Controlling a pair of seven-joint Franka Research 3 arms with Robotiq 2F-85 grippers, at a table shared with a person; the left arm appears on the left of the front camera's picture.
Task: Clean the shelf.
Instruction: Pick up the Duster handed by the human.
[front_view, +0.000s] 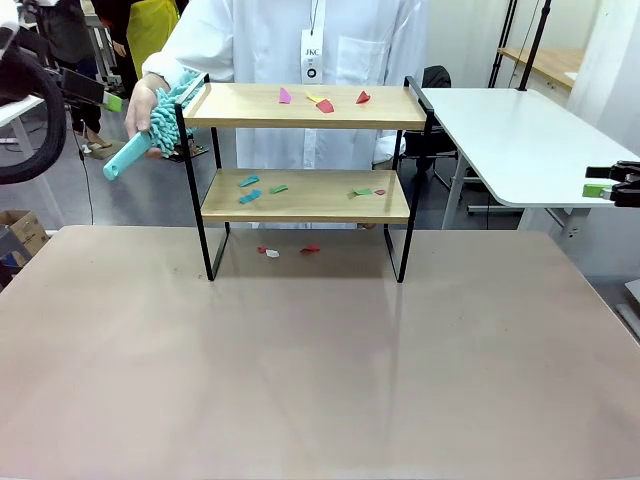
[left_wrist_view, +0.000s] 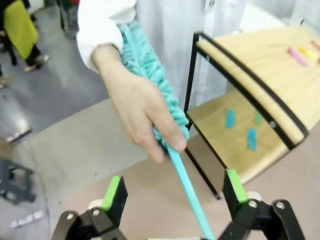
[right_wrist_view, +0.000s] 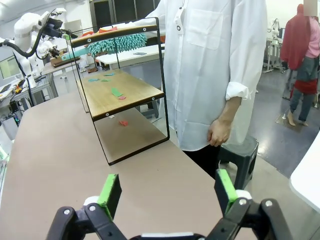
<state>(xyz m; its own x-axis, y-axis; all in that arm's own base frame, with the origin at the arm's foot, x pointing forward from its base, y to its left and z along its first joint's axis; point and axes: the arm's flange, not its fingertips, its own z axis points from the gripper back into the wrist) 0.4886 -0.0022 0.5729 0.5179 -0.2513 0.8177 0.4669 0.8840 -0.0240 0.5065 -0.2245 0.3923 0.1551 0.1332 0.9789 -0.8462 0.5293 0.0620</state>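
Ahead of left fingers (left_wrist_view: 113, 196), spread and empty: one duster (left_wrist_view: 150, 65) in one hand (left_wrist_view: 135, 107).
Beyond right fingers (right_wrist_view: 109, 193), likewise spread: one shelf (right_wrist_view: 131, 95), two boards (front_view: 300, 106), four top scraps (front_view: 326, 105).

A wide beige table (front_view: 320, 380) lies in the foreground under even indoor light. Beyond it the floor (front_view: 140, 200) is grey. A white table (front_view: 520, 140) stands at the right, with black stands (front_view: 538, 40) and a wooden bench (front_view: 550, 62) behind it. A cardboard box (front_view: 22, 235) sits on the floor at the left. The right wrist view shows a dark stool (right_wrist_view: 240, 150) beside the beige table and dark panels (right_wrist_view: 120, 9) on the far wall.
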